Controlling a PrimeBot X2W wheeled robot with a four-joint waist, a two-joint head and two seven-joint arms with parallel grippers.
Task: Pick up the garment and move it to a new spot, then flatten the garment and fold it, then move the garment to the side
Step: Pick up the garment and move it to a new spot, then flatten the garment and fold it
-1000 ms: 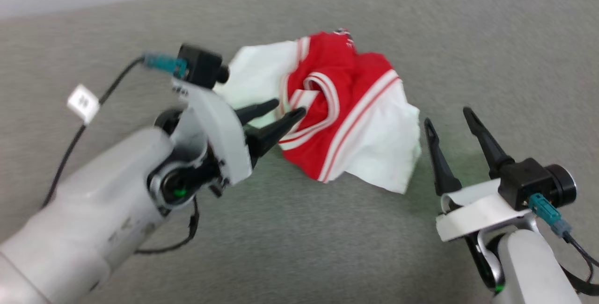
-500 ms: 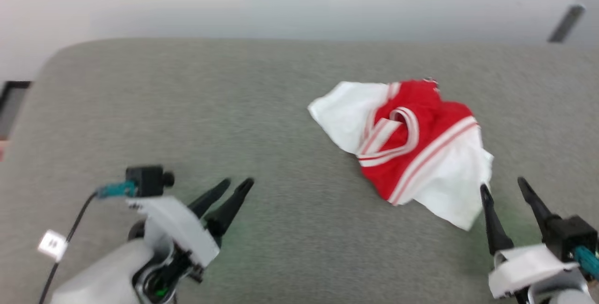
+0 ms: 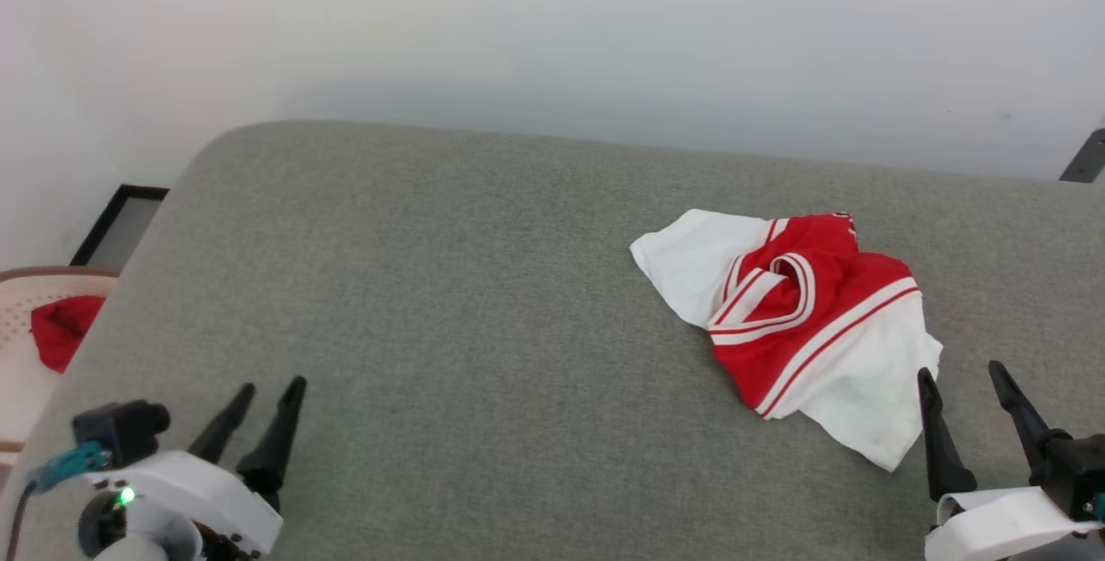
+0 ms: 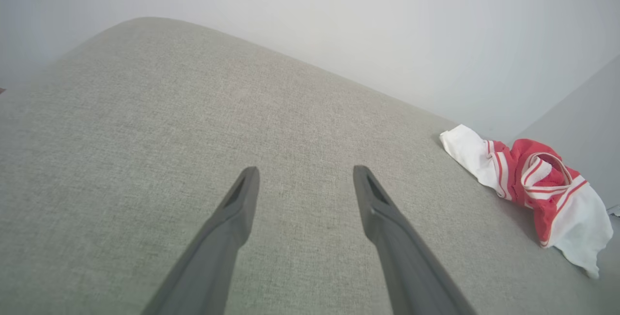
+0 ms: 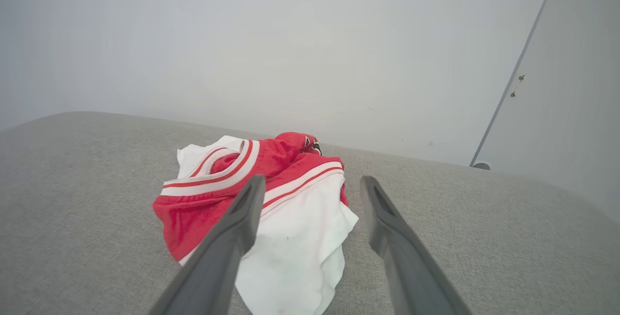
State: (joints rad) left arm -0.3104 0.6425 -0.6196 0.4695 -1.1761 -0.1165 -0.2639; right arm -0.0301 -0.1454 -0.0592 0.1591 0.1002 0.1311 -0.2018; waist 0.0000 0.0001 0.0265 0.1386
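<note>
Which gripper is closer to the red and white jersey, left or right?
Right. The right gripper is open just beside the garment, at its white near edge; the left gripper is open far off across the grey cushion.
</note>
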